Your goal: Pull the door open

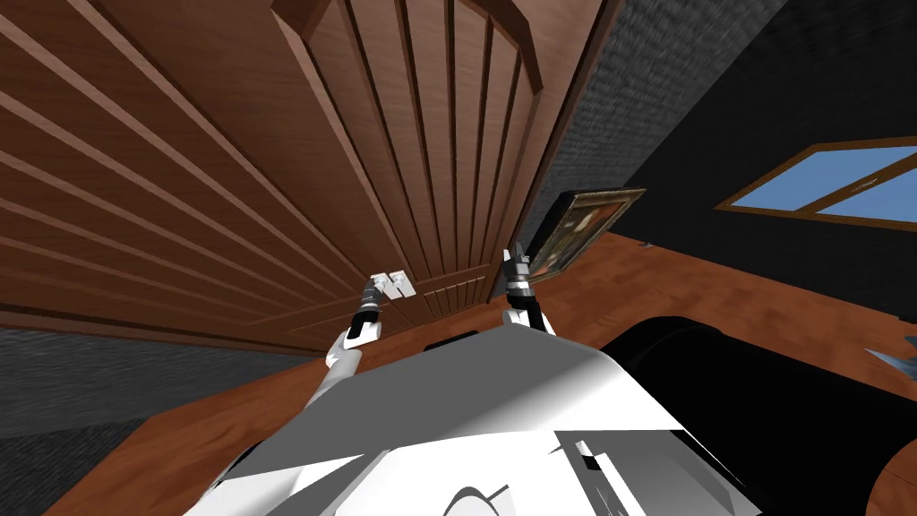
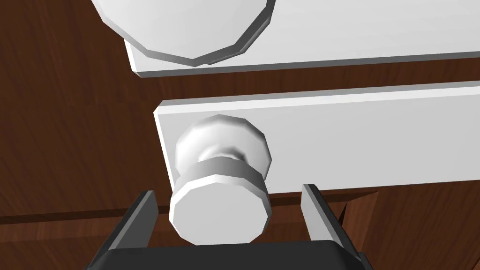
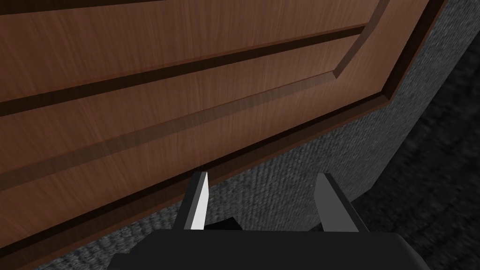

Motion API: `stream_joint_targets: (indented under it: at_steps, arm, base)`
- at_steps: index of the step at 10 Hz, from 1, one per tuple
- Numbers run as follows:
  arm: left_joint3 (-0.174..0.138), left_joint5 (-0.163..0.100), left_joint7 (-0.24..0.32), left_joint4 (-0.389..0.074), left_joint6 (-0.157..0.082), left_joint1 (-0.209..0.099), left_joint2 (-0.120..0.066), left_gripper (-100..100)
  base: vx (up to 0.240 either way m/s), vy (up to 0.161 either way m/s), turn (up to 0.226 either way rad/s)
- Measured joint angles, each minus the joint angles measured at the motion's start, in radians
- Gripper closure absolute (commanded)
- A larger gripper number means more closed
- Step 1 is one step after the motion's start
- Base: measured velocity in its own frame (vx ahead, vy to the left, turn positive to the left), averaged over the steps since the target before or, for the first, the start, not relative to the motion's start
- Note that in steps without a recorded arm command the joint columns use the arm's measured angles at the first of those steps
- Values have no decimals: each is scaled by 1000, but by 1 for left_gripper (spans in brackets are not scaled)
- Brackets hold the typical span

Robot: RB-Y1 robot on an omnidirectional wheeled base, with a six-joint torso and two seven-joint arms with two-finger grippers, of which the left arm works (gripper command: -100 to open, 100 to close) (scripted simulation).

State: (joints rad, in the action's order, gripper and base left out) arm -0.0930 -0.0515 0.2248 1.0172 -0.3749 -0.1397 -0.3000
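We held the left gripper [image 2: 228,191] at the white knob [image 2: 219,220], jaws wide.
The knob sat on a white plate [image 2: 351,140] on the brown door [image 2: 70,140], between the jaws and touching neither. We judged it best to close on the neck behind its front disc, then pull straight back without slipping. The right gripper [image 3: 262,176] hung by the door's edge, jaws wide, empty.

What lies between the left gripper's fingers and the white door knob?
Nothing. In the left wrist view the white knob sits between the open left gripper fingers, a bare gap on each side, with the brown door behind.
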Motion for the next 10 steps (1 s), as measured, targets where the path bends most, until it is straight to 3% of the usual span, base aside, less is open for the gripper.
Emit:
stream_joint_targets:
  at_steps: [5,6,7,8,9,10]
  arm:
    - [3,1,1,-1,2,0,1,100]
    - [3,0,1,-1,2,1,2,100]
    - [-4,-2,5,5,7,10,-13,100]
    - [-13,-4,6,-19,0,11,-22,100]
    - [-18,-6,10,-18,0,23,-35,-100]
    - [-12,-5,13,-13,1,25,-36,-100]
  base:
    - [-15,12,-9]
    - [-99,63,157]
    - [-184,128,153]
    - [-209,137,49]
    - [-215,56,-20]
    - [-211,-4,-39]
